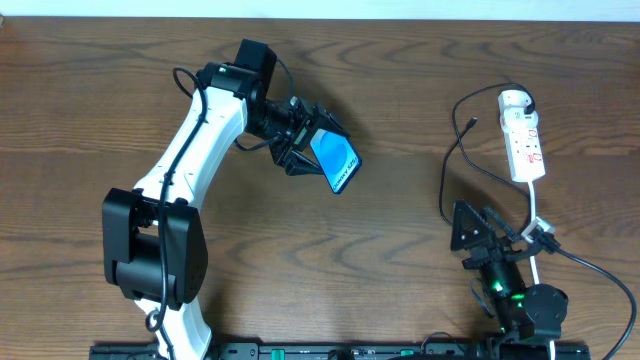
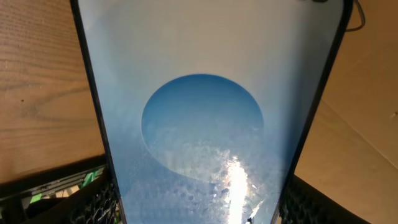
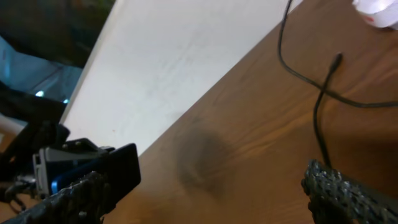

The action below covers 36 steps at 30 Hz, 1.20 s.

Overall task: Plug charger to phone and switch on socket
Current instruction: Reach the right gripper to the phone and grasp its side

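The phone (image 1: 335, 160), its cyan-blue screen facing up, is held tilted above the table left of centre, with my left gripper (image 1: 316, 140) shut on its edges. In the left wrist view the phone (image 2: 205, 124) fills the frame between the two fingers (image 2: 93, 202). The socket (image 1: 524, 140), a white strip, lies at the far right with a white adapter (image 1: 514, 100) at its far end. The charger's thin black cable (image 1: 446, 180) loops left of the strip, and its plug tip (image 1: 470, 123) lies free on the wood. My right gripper (image 1: 481, 224) hovers open near the front right, its jaws holding nothing (image 3: 211, 196). Ahead of it lie the plug tip (image 3: 337, 59) and the socket's end (image 3: 379, 12).
A thick white cord (image 1: 537, 215) runs from the strip toward the right arm's base. The left arm's white body (image 1: 190, 160) stretches across the left half. A black rail (image 1: 330, 351) lines the front edge. Beyond the table's far edge stands a white wall (image 3: 168, 62).
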Each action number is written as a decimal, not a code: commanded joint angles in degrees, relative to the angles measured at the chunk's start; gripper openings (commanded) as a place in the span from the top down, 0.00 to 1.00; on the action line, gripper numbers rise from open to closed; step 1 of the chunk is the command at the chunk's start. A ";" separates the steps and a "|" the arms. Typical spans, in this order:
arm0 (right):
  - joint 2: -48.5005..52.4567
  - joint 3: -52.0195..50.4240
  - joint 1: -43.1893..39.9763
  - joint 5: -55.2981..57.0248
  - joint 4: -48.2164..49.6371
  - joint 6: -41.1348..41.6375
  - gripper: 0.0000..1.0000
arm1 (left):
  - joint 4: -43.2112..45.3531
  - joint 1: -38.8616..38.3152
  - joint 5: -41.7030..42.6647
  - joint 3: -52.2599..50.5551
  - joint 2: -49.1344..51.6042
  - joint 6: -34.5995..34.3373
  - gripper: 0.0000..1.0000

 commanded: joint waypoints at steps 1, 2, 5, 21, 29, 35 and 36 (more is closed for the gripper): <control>4.74 6.71 0.20 3.41 -2.34 -4.66 0.01 | 0.31 0.04 1.33 0.00 -0.59 0.33 0.28; 9.31 11.61 0.20 3.85 -4.92 -8.46 0.01 | 0.33 0.04 1.11 0.00 -0.59 0.28 0.28; 18.38 21.05 0.20 3.82 -9.29 -13.07 0.01 | 0.33 0.04 1.11 0.00 -0.59 0.13 0.28; 43.45 39.95 0.76 -25.57 13.40 -10.73 0.01 | 0.52 0.04 0.96 0.00 -0.59 -0.09 0.28; 56.02 46.23 14.40 -14.58 6.21 -9.49 0.07 | 0.92 0.04 0.96 0.00 -0.59 -0.09 0.28; 63.43 56.94 31.01 13.33 -14.34 -6.95 0.26 | 0.94 0.04 0.94 0.00 -0.59 -0.09 0.28; 63.98 57.00 33.55 15.87 -15.04 -2.78 0.26 | 0.96 0.04 0.94 0.00 -0.59 -0.09 0.28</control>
